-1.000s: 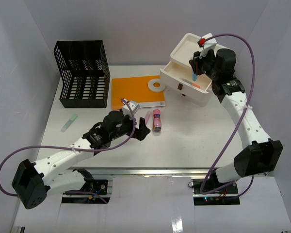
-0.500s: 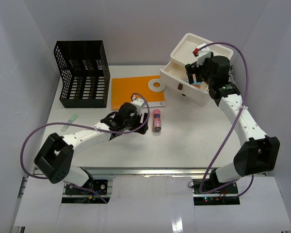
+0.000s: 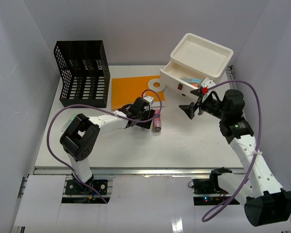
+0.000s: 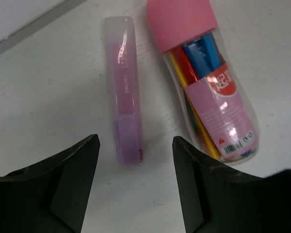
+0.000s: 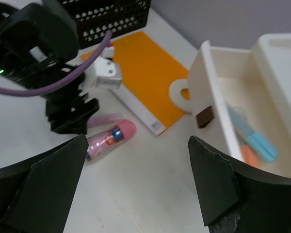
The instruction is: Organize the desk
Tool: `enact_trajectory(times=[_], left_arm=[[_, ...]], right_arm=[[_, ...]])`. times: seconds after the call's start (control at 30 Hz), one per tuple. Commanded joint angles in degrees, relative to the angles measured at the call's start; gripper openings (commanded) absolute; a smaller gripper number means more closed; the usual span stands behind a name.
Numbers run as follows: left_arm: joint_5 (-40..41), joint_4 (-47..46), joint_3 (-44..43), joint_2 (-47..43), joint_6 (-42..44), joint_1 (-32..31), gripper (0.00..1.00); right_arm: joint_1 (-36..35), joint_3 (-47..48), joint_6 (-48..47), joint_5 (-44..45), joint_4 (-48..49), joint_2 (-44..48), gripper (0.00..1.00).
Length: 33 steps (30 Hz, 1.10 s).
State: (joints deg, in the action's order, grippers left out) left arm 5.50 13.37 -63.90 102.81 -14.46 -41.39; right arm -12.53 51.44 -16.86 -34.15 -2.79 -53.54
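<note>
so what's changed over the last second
The right gripper let go of the blue highlighter in the open drawer and pulled back out, open. The left gripper reached forward to straddle the purple highlighter, not gripping. The rack, folder, tape roll and marker tube stayed put.

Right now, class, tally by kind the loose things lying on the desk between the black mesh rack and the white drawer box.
Orange notebook: 1
White tape ring: 1
Purple highlighter: 1
Tube of coloured pens: 1
Total: 4
</note>
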Motion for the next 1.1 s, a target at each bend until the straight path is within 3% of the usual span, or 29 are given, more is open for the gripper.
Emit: enact_trajectory(times=[0.0, 0.37, 0.63, 0.87, 1.07], left_arm=[[4.4, 2.8, -5.8, 4.0, 1.3, 0.1, 0.69], [5.9, 4.1, -7.4, 6.5, -0.1, 0.1, 0.39], [5.8, 3.9, -2.9, 1.5, -2.0, 0.1, 0.19], [2.6, -0.3, 4.7, -12.1, -7.2, 0.1, 0.12], [-6.8, -13.9, 13.6, -23.5, -14.3, 0.0, 0.11]], right_arm=[[1.4, -6.3, -0.2, -8.5, 2.1, 1.7, 0.9], [7.9, -13.7, 3.3, -19.1, 8.1, 2.8, 0.9], [8.8, -14.5, 5.3, -21.1, 8.3, 1.9, 0.9], [9.0, -15.1, 20.9, -22.9, 13.4, -4.2, 0.92], [8.3, -15.8, 36.9, -19.8, 19.0, -9.1, 0.97]])
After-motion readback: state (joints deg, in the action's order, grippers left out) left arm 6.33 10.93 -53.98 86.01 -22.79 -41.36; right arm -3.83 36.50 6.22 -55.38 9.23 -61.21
